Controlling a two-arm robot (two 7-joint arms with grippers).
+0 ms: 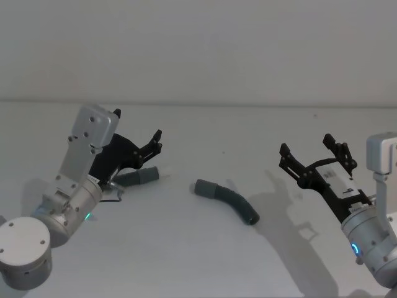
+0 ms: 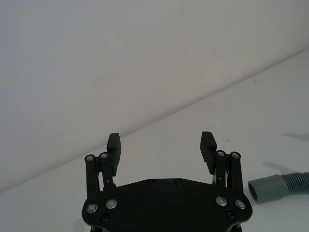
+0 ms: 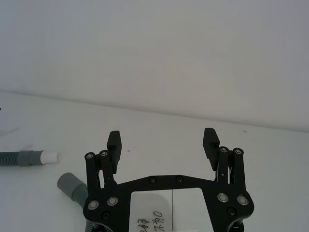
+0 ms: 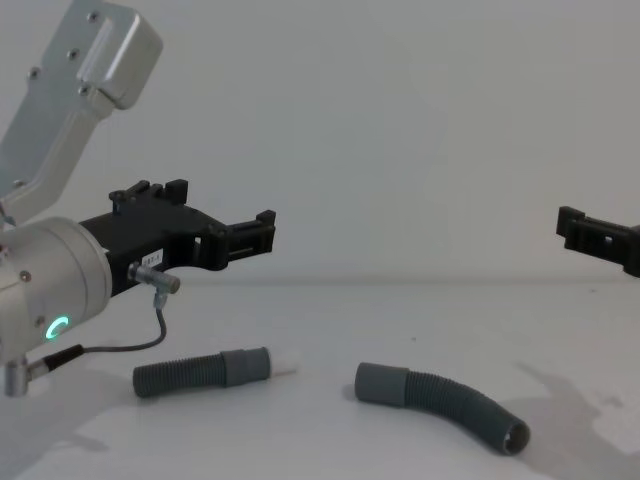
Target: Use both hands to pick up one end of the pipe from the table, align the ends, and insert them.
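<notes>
Your left tool (image 2: 161, 140), jaws released, hung over the short pipe piece (image 4: 200, 372); right tool (image 3: 162, 137), also released, sat well right of the curved piece (image 4: 440, 395). On the surface (image 4: 300, 445), white-tipped cuff (image 4: 248, 364) faced sleeve cuff (image 4: 380, 383), probably slightly off-axis.

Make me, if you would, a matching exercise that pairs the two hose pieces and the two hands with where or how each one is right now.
Column 1
1. short straight hose piece
2. longer curved hose piece
3. left hand
4. right hand

Column 2
A. open, raised at the right, clear of both pieces
B. lies on the table, white tip pointing toward the other piece
C. open, raised over the short piece
D. lies mid-table, smooth grey cuff toward the left

Pairs: 1-B, 2-D, 3-C, 4-A
</notes>
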